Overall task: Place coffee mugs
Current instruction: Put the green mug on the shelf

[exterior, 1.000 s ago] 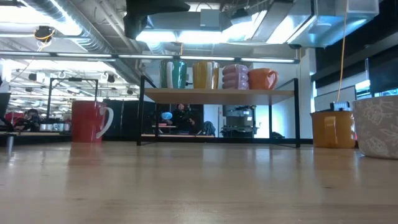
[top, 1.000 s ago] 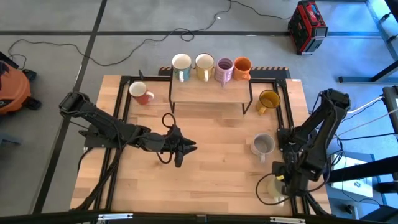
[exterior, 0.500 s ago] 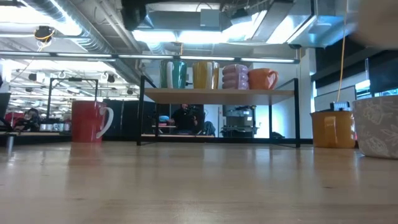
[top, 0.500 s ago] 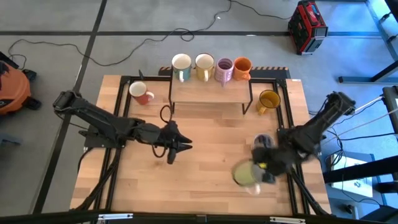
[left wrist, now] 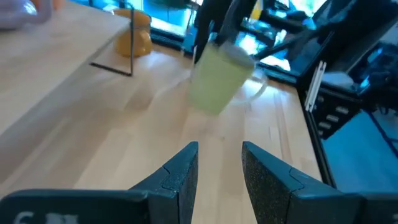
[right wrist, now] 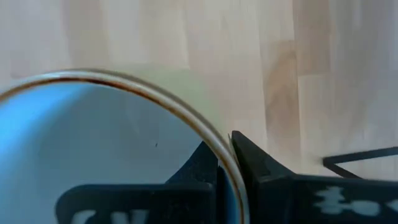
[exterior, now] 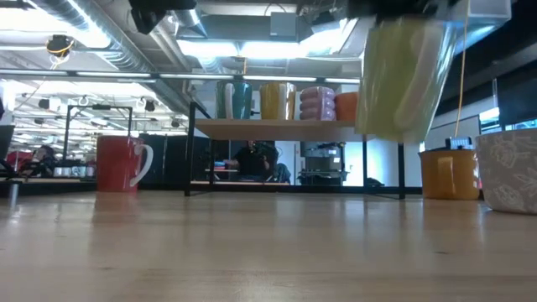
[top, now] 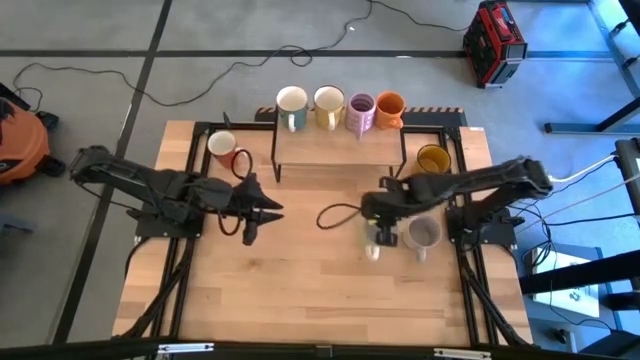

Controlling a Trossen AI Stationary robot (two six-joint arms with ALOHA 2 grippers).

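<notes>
A pale yellow-green coffee mug [exterior: 401,77] hangs above the middle of the table with my right gripper [top: 378,222] shut on it. It also shows in the left wrist view as a blurred mug [left wrist: 217,81]. My left gripper [top: 252,212] is open over the table's left half and holds nothing. Four mugs stand on top of the small wooden shelf [top: 338,148]: teal [top: 291,104], cream [top: 328,103], purple [top: 360,112] and orange [top: 390,108]. Standing on the table are a red mug [top: 228,150], a mustard mug [top: 432,160] and a grey mug [top: 422,233]. My right gripper pinches the mug's rim [right wrist: 219,157], one finger [right wrist: 198,169] inside the mug and the other [right wrist: 258,165] outside its wall. The fingers come from above and point steeply down. The mug hangs below them, mouth up, slightly tilted and clear of the table.
Black metal frames [top: 200,170] run along both sides of the table. The shelf's black legs [exterior: 191,151] stand on the far part. Bare wood [top: 310,290] lies across the near half. A red toolbox [top: 494,40] and cables lie on the floor beyond.
My right gripper has carried the pale mug up from the table's near right corner toward the middle, swinging left and away from the near edge; the mug is now lifted clear. My left gripper has drawn back toward the table's left and far side, rising a little.
</notes>
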